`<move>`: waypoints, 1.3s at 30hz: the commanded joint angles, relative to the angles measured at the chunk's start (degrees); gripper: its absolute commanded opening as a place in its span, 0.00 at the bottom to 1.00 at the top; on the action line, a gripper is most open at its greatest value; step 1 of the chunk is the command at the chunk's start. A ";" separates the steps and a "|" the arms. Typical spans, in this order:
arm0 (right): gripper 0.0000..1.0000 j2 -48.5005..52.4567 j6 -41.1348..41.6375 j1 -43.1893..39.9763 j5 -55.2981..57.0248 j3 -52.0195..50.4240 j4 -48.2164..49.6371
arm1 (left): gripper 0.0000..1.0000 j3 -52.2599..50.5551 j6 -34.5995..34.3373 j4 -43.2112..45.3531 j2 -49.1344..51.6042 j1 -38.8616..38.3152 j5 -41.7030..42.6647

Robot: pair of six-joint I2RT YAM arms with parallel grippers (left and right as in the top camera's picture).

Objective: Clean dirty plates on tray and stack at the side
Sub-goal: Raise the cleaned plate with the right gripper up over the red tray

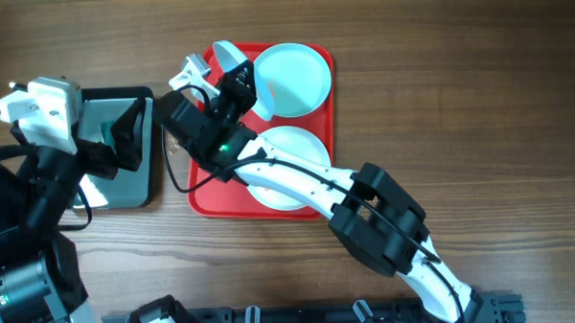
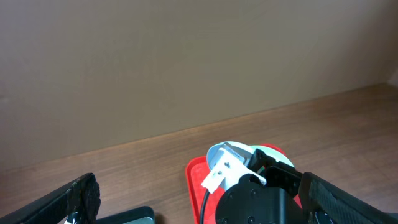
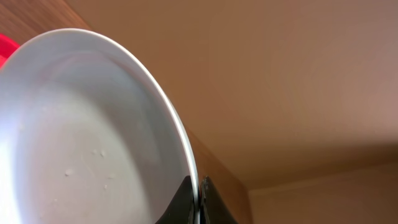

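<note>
The right tool (image 3: 198, 198) is pinching the rim of a pale round shallow plate (image 3: 74, 143), tilted above a corner of the large red plastic tray (image 1: 204, 198), likely needing steady pressure against slipping.

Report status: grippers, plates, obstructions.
Right gripper shut on rim of tilted plate, over red tray. Left gripper open, over black tray. Turquoise plate, whiter plate in tray. Right arm overhangs whiter plate.
</note>
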 commanded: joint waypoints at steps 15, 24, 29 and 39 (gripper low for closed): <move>0.04 0.00 -4.66 2.16 2.54 0.85 2.38 | 1.00 0.70 -0.37 0.87 -0.59 0.20 4.15; 0.04 0.00 0.90 2.10 1.88 0.85 1.90 | 1.00 0.70 -0.39 1.70 -0.59 0.22 4.09; 0.04 0.00 9.53 1.99 -1.77 0.85 -0.68 | 1.00 0.70 -4.24 4.66 -0.59 0.22 -0.07; 0.04 -0.07 30.93 -2.62 -15.34 0.85 -14.34 | 1.00 0.70 -7.93 13.11 -1.27 3.30 -12.26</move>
